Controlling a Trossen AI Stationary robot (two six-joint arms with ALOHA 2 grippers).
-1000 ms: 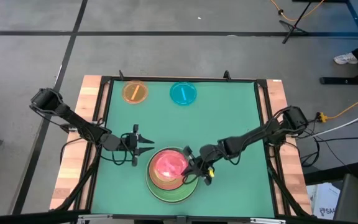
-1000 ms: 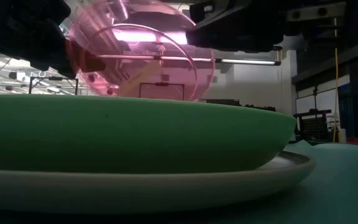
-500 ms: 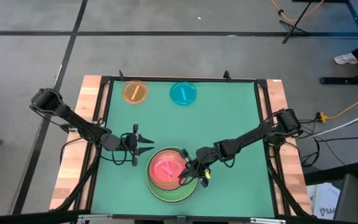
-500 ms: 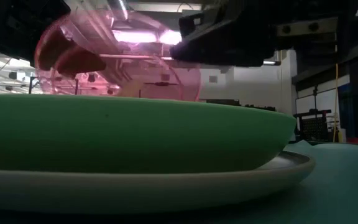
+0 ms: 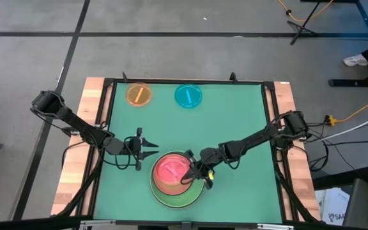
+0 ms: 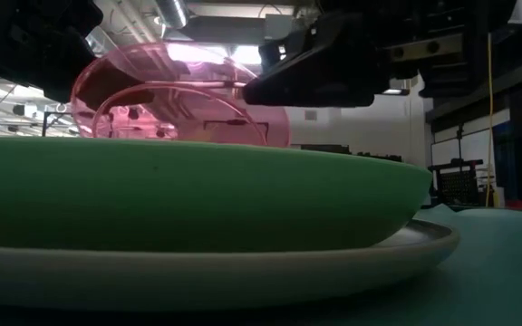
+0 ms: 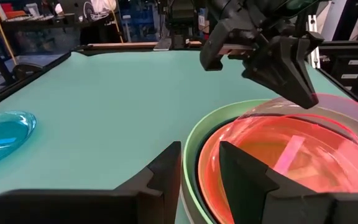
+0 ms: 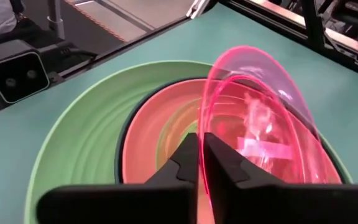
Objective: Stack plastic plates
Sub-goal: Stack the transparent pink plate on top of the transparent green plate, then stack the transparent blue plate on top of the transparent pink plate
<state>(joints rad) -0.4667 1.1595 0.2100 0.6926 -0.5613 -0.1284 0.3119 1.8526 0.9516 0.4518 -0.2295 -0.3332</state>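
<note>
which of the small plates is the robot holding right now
The magenta plate, pinched at its rim by the right gripper and tilted over the stack. The orange plate and cyan plate lie flat and untouched at the table's far edge.

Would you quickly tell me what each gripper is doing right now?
Left gripper: open, holding nothing, waiting beside the plate stack.
Right gripper: shut on the magenta plate, holding it tilted over the stack.
</note>
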